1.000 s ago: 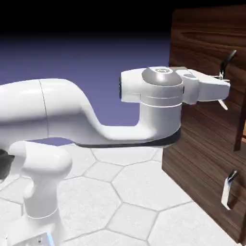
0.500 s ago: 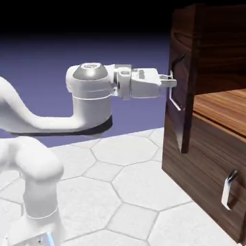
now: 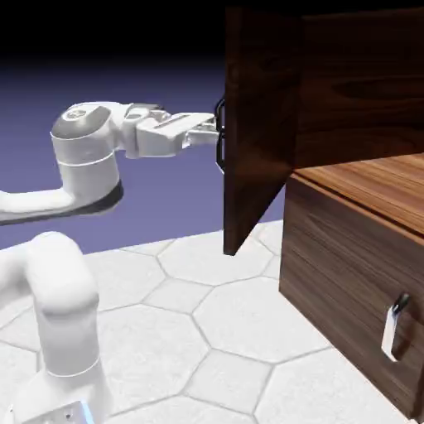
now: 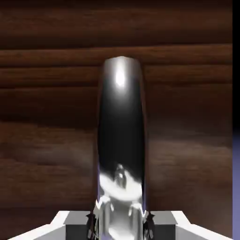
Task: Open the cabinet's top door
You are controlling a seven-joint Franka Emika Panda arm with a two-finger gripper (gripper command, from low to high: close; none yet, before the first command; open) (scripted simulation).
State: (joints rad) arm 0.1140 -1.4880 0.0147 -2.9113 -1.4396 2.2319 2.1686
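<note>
You had your claw [image 3: 212,130] clenched on the curved handle [image 4: 121,117] of the top door [image 3: 258,124]. In the hand view, the handle stood large in the middle, and its lower part was between the two finger tips, one on each side of it. Its metal was dark along the middle and shone brightly at the upper end and near your claw. Behind it you could see the brown wood grain of the door.

The top door was open. In the exterior view, it was turned outward from the cabinet [image 3: 352,244], at the upper part, and its free edge pointed toward you, with the handle on the face turned to the exterior view's left. Your white arm [image 3: 87,157] reached to this handle from the exterior view's left. Behind the open door, the upper compartment showed its dark wall and its lighter brown bottom board [image 3: 377,186]. Below, the lower panel [image 3: 339,273] was closed, and its silver handle [image 3: 391,331] stood apart from your claw. Under the arm there was a pale tiled floor [image 3: 203,319].
</note>
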